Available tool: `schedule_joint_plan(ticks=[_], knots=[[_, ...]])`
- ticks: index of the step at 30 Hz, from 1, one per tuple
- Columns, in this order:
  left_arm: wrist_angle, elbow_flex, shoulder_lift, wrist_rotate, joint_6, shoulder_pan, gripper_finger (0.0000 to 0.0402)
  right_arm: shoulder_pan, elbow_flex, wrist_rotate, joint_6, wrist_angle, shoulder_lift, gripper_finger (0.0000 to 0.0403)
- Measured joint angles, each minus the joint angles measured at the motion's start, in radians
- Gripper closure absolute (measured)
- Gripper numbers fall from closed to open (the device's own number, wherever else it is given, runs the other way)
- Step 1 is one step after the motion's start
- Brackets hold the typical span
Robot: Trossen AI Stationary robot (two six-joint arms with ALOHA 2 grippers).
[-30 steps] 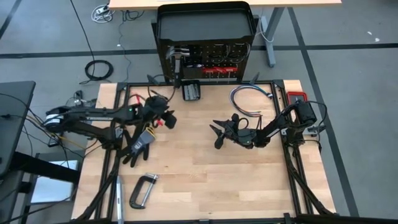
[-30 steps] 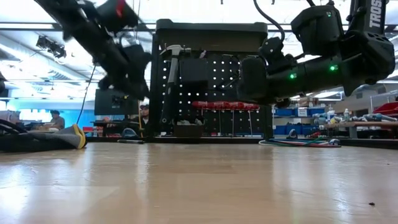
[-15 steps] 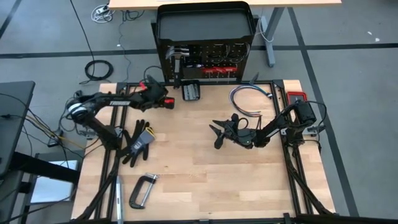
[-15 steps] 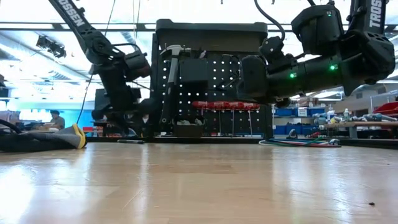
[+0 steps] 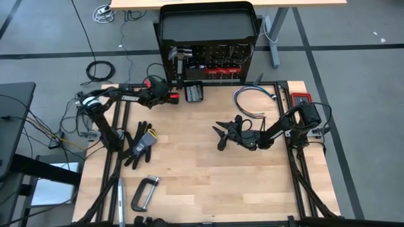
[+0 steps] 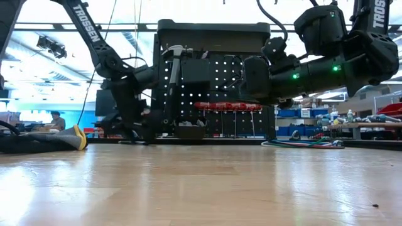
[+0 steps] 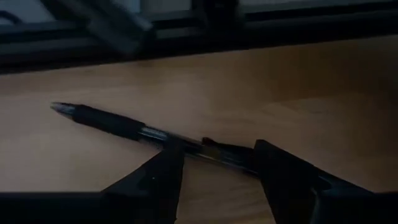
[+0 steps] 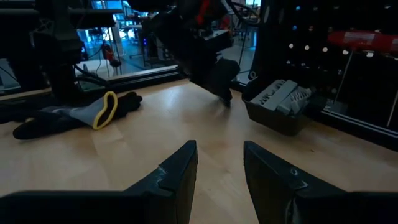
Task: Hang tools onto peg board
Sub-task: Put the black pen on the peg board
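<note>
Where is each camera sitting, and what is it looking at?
High: above, looking down on the table, both arms showing.
Low: at table height, facing the peg board; arms come from above.
Left wrist: on the left arm, over a pen between its fingers.
Right wrist: on the right arm, past its fingers toward the glove.
High and right wrist views share the glove.

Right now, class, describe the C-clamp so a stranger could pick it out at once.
Start at the wooden table and go to the corner far from the peg board, on the left arm's side. The C-clamp lies there beyond the black glove: grey metal, C-shaped.
</note>
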Motion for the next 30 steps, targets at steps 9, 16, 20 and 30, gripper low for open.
schedule_joint_plan(ticks=[9,16,20,30], knots=[[-0.134,0.001,-0.027,0.171,0.112,-0.155,0.0198,0.000,0.000,0.001,-0.002,-0.002,0.000,0.0263],[-0.237,-0.002,-0.080,0.227,0.105,-0.352,0.0198,0.000,0.000,0.002,0.000,-0.026,0.000,0.0263],[-0.243,-0.004,-0.082,0.179,0.108,-0.419,0.0198,0.000,0.000,0.002,0.001,-0.030,0.000,0.0263],[-0.159,-0.006,-0.090,-0.027,0.270,-0.436,0.0198,0.000,0.000,0.002,0.001,-0.030,0.000,0.0263]])
